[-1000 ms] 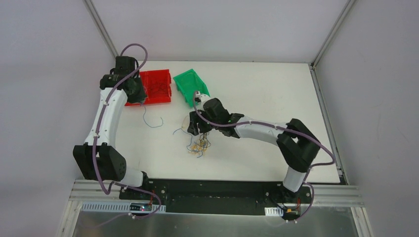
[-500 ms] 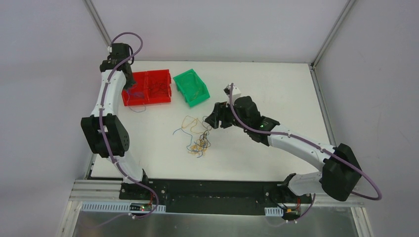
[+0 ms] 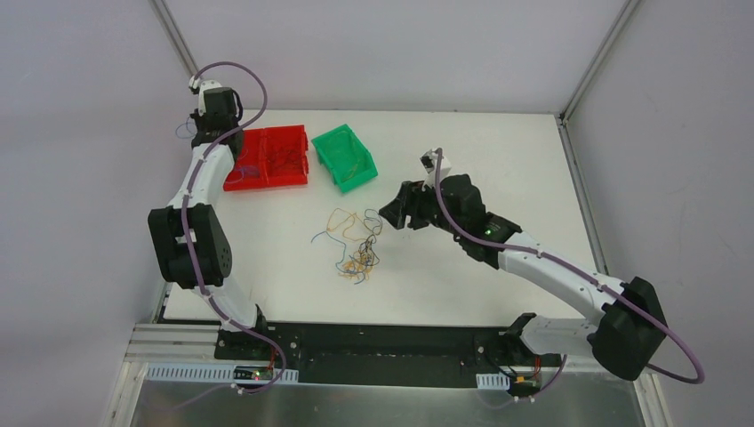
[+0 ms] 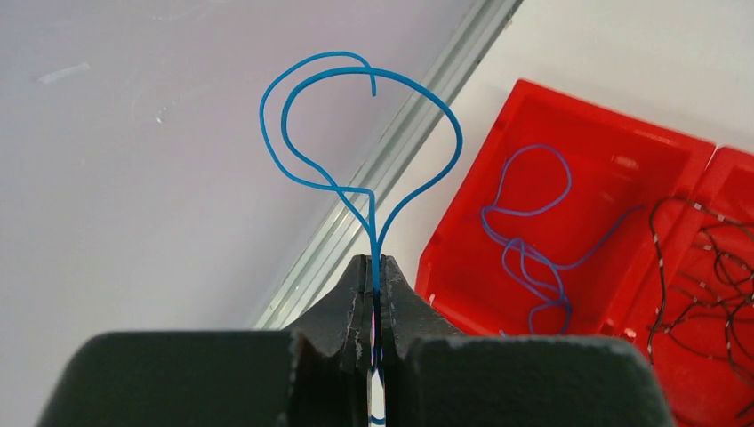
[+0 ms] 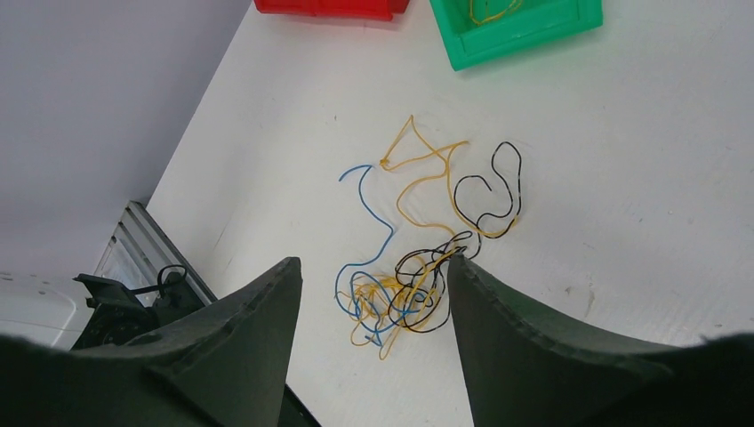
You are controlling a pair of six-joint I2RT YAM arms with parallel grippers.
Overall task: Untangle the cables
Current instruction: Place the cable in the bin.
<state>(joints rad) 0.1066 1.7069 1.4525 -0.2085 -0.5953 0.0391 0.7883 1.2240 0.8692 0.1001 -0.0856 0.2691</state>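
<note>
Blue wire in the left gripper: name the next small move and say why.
Probably shift the left gripper over the red bin's left compartment. It is shut on the blue wire, off to the bin's side, and another blue wire already lies in that compartment.

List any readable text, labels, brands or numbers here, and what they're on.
No legible text in any view.
Red bin, green bin, blue cable in the left gripper: no markings visible.
Small boards at the arm bases: any print is too small to read.
</note>
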